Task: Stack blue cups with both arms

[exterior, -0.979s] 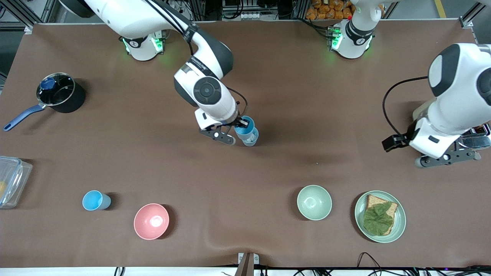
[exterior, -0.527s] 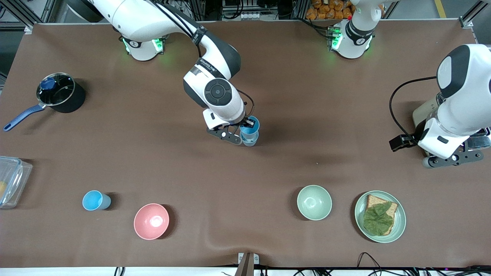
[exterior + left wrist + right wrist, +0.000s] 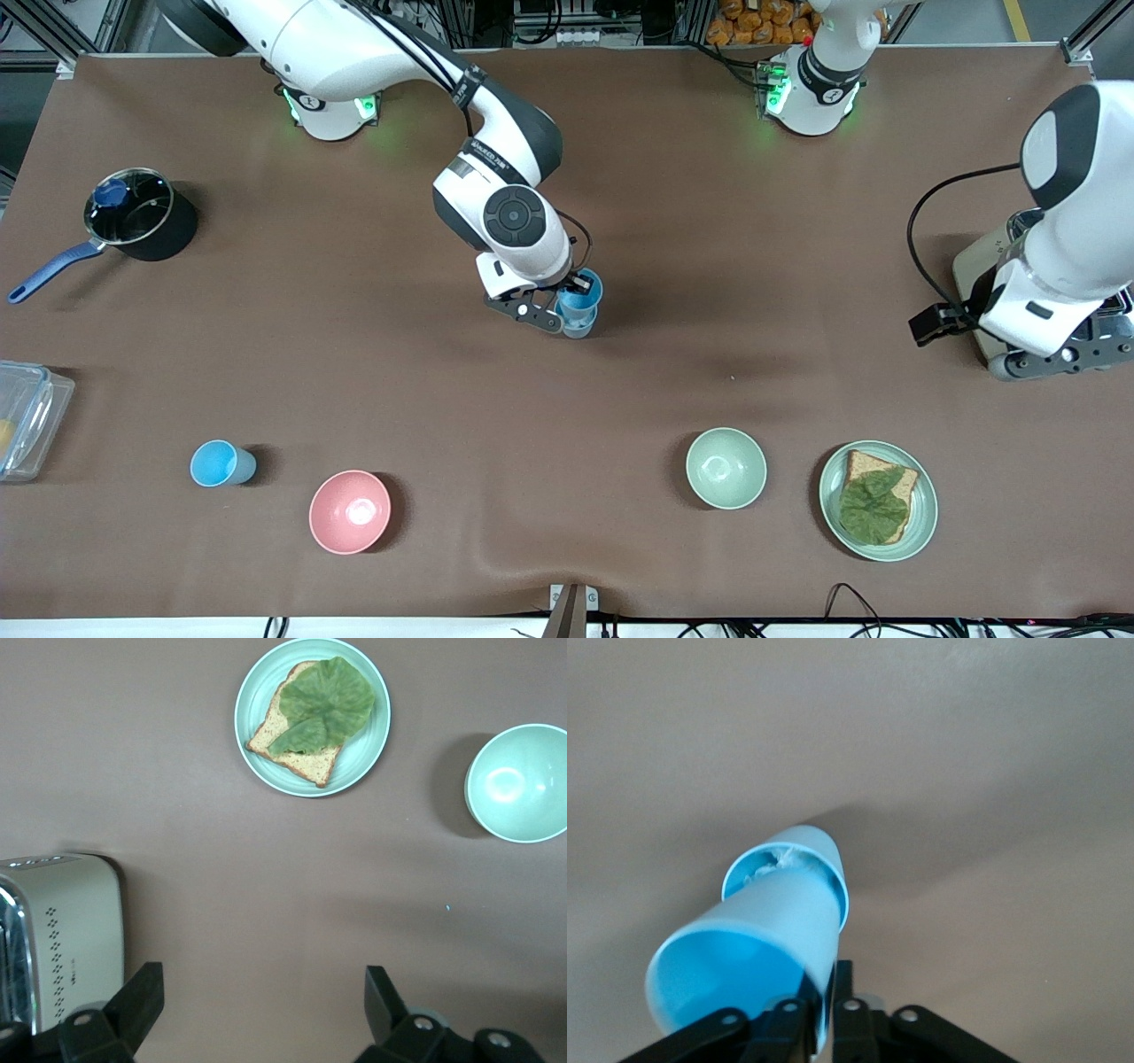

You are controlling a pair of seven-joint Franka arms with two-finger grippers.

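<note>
The bright blue cup (image 3: 580, 295), pinched at its rim by the right gripper (image 3: 567, 299), had been lowered into the greyer cup (image 3: 578, 326); the left gripper (image 3: 1054, 359) was held spread beside the toaster (image 3: 62, 935).

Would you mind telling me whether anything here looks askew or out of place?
Yes: the bright cup in the right gripper sits tilted, only partly inside the greyer cup mid-table. Nothing else looks spilled or damaged.

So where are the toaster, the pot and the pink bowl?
toaster (image 3: 66, 935), left wrist view, its pale side wall.
pot (image 3: 168, 232), front view, its black outer wall.
pink bowl (image 3: 330, 518), front view, its inner wall.
</note>
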